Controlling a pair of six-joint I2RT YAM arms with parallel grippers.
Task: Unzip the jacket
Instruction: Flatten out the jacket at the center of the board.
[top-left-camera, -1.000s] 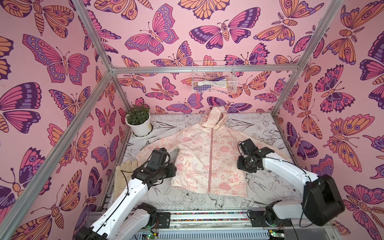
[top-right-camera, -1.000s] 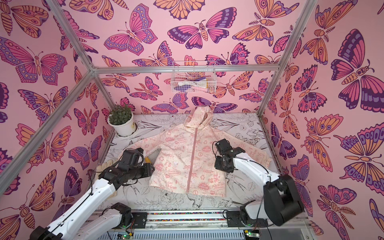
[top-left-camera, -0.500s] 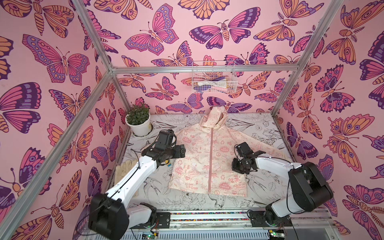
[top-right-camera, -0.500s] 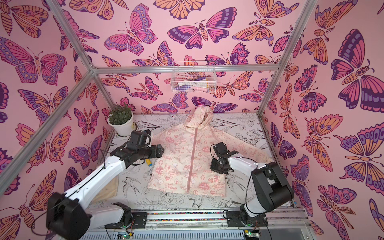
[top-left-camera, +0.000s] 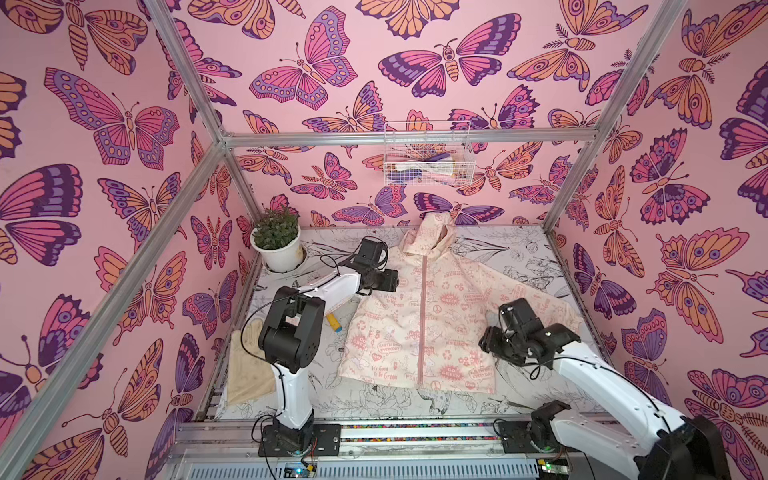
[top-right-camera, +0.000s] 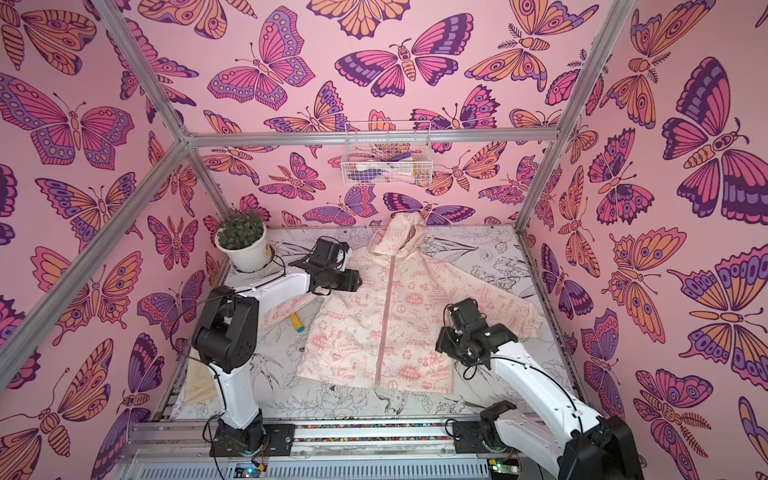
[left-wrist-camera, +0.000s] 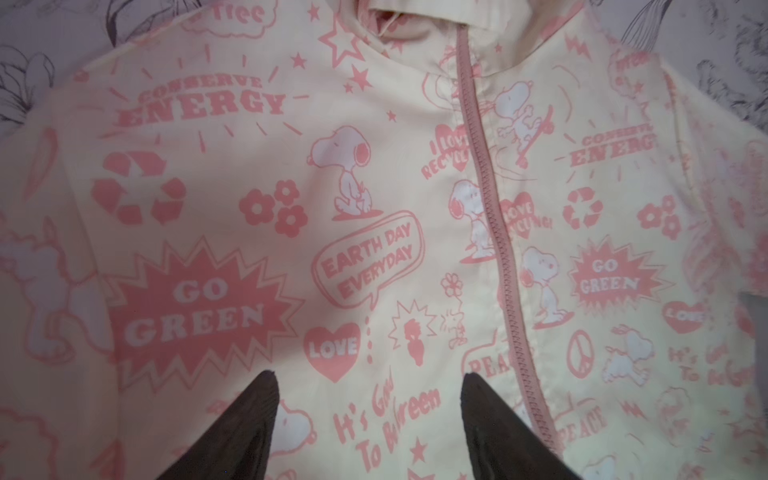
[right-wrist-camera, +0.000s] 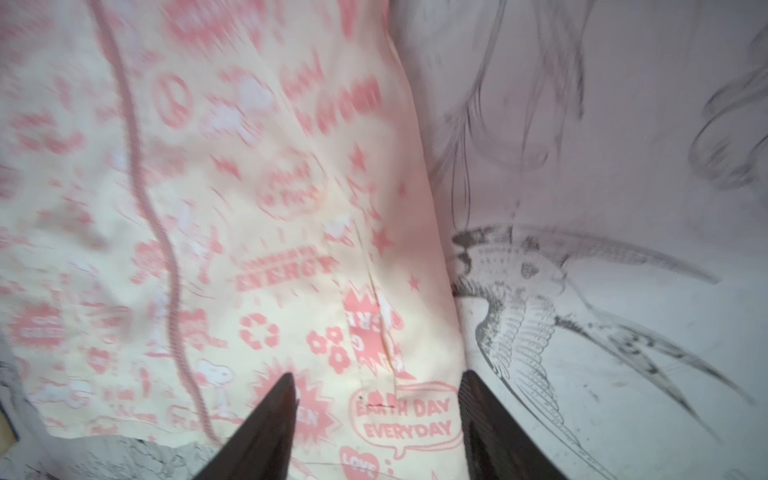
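The jacket (top-left-camera: 424, 316) is lying flat, zipped, on the surface (top-left-camera: 374, 399). The left pincer (left-wrist-camera: 369, 376) and right pincer (right-wrist-camera: 377, 376) are hovering released; one should be pinning the collar (left-wrist-camera: 494, 14), the other pulling the zipper (left-wrist-camera: 494, 232).

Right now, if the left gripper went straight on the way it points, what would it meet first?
Most likely the jacket: the open left gripper aims at its printed front panel, just beside the pink zipper. Nothing shows between them, though depth is hard to judge.
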